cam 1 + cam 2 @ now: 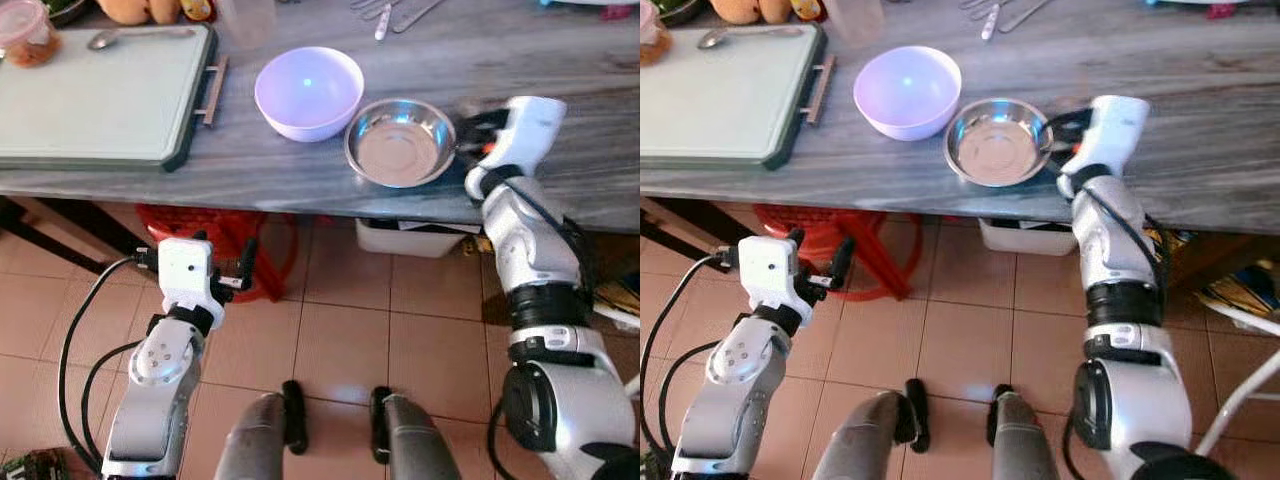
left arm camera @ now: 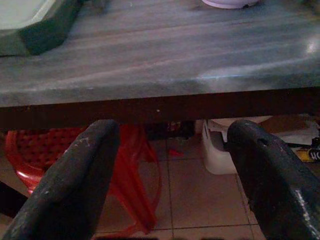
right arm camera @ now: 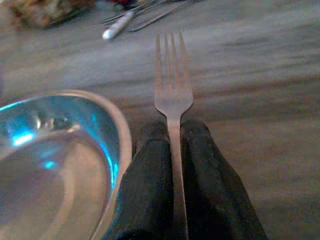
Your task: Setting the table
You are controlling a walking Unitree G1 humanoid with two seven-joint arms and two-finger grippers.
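Fork (image 3: pixel 173 95) sits clamped between the two black fingers (image 3: pixel 150 185) of the right end effector (image 3: pixel 172 150), handle running down the seam between them, tines pointing out over the grey wood-grain desk (image 1: pixel 560 190). Right end effector is over the desk near its front edge, just beside the rim of a steel bowl (image 1: pixel 400 142), on the bowl's right; can't tell if fork touches the desk surface. Steel bowl is shallow, w/ a wide rim, standing upright. Just left of it and slightly further back, a white bowl (image 1: pixel 308 92), also upright, rims near or touching, can't tell which. More cutlery (image 3: pixel 120 25) lies in a loose bunch at the far side of the desk, well apart from the held fork. Left part of the desk carries a pale green tray (image 1: pixel 95 100) w/ dark rim and side handle; a spoon (image 1: pixel 105 38) lies on its far edge, and a lidded tub (image 1: pixel 28 35) w/ reddish contents stands at its far left corner.

Left end effector (image 2: pixel 170 170) is slightly above desk level, in front of the desk edge, fingers (image 2: pixel 75 180) apart w/ nothing between them. Beyond it, under the desk: red plastic stool (image 1: pixel 235 245), white box (image 1: pixel 415 238), tiled floor (image 1: pixel 340 330).
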